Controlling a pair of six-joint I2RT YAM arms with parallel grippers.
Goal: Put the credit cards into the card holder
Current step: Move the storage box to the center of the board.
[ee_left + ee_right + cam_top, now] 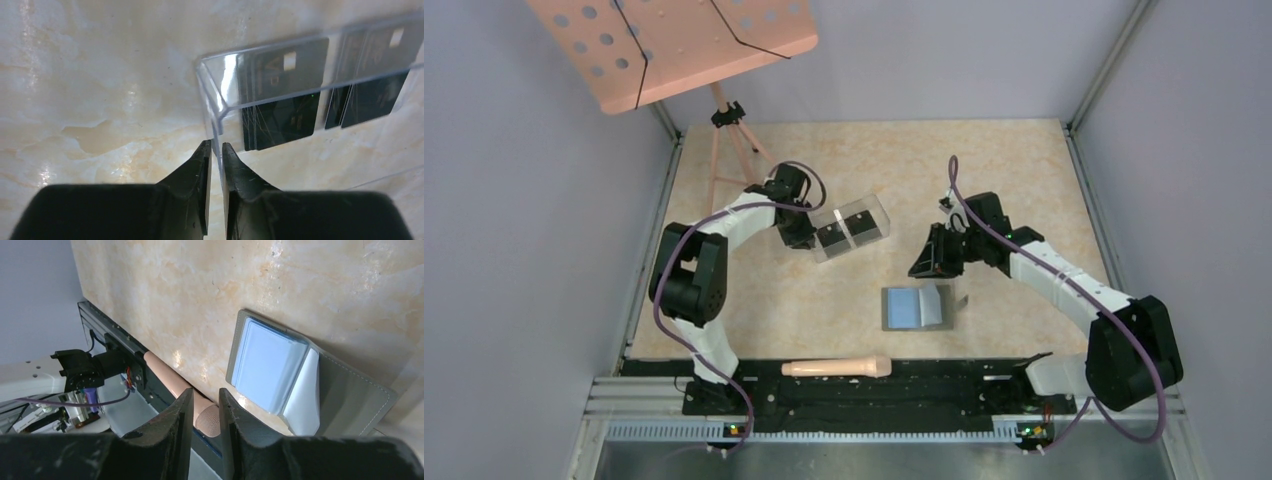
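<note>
Fingers (pixel 200 170) of the left gripper (pixel 215 157) are pinched on a wall of the clear box (pixel 225 75), in which the credit cards (pixel 282 100) are kept; the card holder (pixel 280 370) lies open on the desk (pixel 1024 170), near the narrowly parted, empty right gripper (pixel 206 402). The box should be tipped gently, so cards are not spilled.

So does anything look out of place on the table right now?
The clear box looks tilted, pinched by one wall in the left gripper, black cards inside. A beige rod lies on the base rail.
</note>
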